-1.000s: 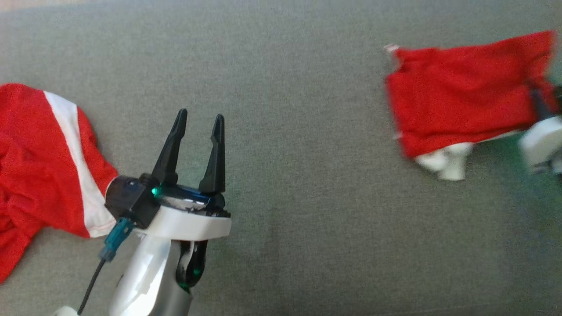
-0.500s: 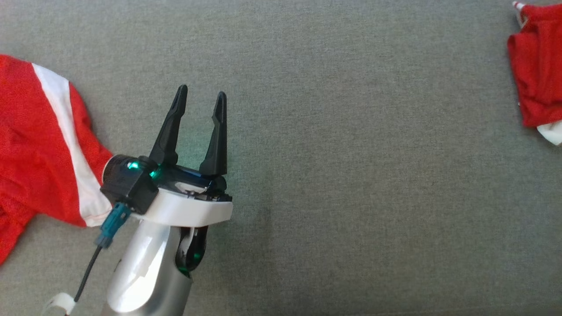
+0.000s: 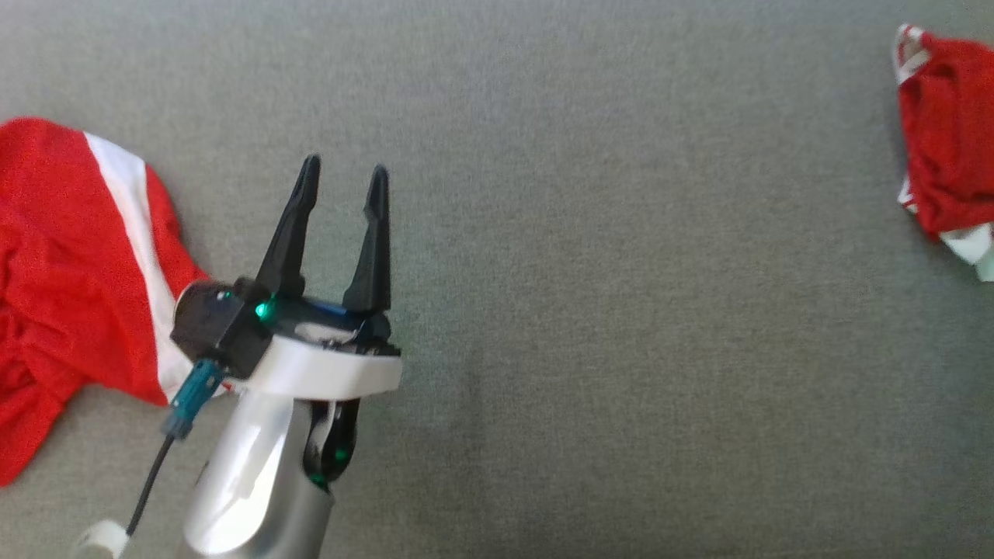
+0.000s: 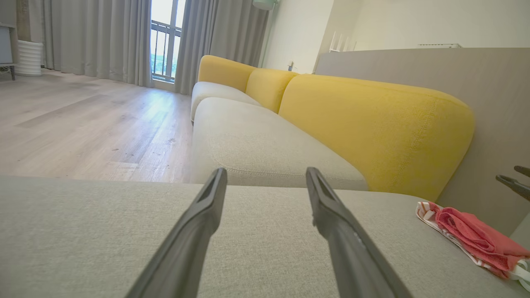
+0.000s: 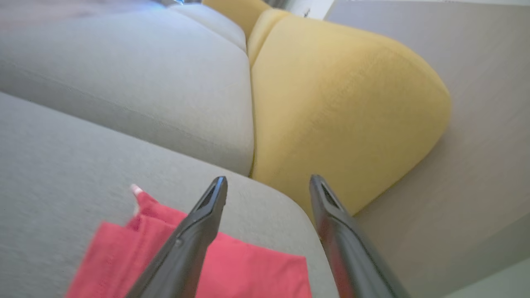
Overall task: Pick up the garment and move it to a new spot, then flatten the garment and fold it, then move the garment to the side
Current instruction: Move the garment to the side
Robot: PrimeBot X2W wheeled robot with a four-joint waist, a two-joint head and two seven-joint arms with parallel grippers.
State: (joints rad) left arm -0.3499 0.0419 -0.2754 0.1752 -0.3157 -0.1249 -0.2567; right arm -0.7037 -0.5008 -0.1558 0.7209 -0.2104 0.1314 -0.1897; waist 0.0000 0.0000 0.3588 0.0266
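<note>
Grey woven upholstery (image 3: 621,310) formed the work surface, flat and evenly lit.

Head view, left to right:
- crumpled red garment (image 3: 70,272) with a white stripe lay at the left edge
- left gripper (image 3: 343,164) was just beside it, fingers apart, nothing between them
- a broad bare stretch of fabric followed
- folded garment (image 3: 943,171), red with white trim, lay at the far right edge, well apart from the crumpled one

Left wrist view, left to right:
- grey curtains (image 4: 103,37) around a bright window (image 4: 165,37), with a pale wood floor (image 4: 83,116) below
- sofa with grey seats and yellow back cushions (image 4: 372,124)
- left gripper (image 4: 266,171) spread wide over the grey surface
- folded garment (image 4: 476,236) at lower right, near the surface's far corner
- dark fingers (image 4: 515,182) of the other arm above it, at the right edge

Right wrist view: right gripper (image 5: 268,179) was open and empty. The folded garment (image 5: 248,269) lay on the grey surface beneath it, near the rounded corner, with a yellow cushion (image 5: 343,116) beyond.

Against the earlier frames:
- one second before, the folded garment sat further inside the head view, with the right gripper at its right edge
- half a second before, it was already at the right border
- the whole head picture had shifted between frames, so the camera had moved
- left gripper's spread was unchanged
</note>
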